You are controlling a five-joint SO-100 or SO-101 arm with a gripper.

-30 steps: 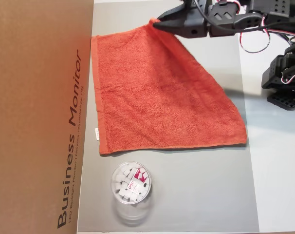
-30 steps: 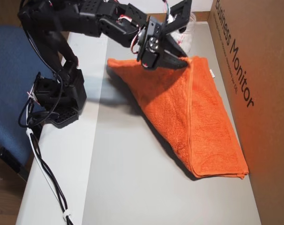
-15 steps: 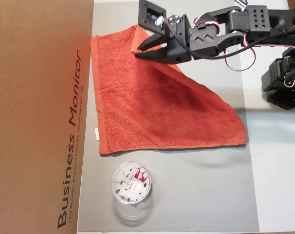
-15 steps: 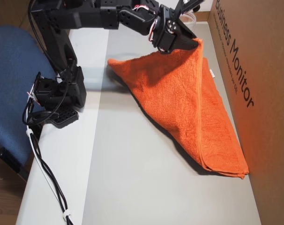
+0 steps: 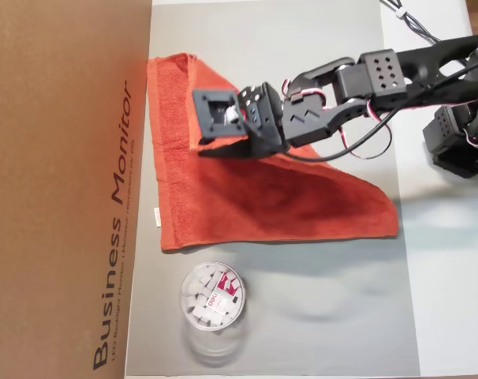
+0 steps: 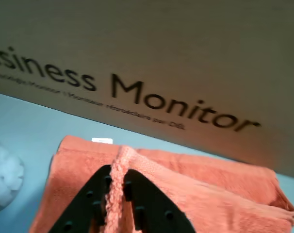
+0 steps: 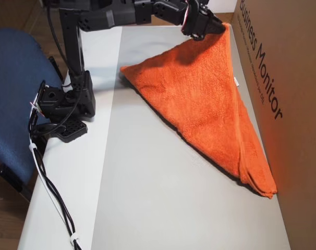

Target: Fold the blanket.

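The orange-red blanket (image 5: 302, 205) lies on the grey mat, one corner lifted and drawn over itself so it forms a triangle. My gripper (image 5: 210, 151) is shut on that raised corner, above the blanket's left half near the cardboard box. In the wrist view the black fingers (image 6: 91, 201) pinch the hemmed edge of the blanket (image 6: 200, 189), with the small white tag (image 6: 102, 141) beyond them. In the other overhead view my gripper (image 7: 218, 27) holds the corner high at the far end, and the blanket (image 7: 210, 104) slopes down from it to the mat.
A tall cardboard box (image 5: 61, 189) printed "Business Monitor" stands along the blanket's far edge. A clear round tub (image 5: 212, 298) of white pieces sits on the mat beside the blanket. The arm's base (image 7: 64, 107) and a blue chair (image 7: 12, 67) are on the opposite side.
My gripper has carried the held corner across the blanket toward the cardboard box and the tub side. The fold has grown, and the blanket's lifted sheet now covers more of the lower layer.
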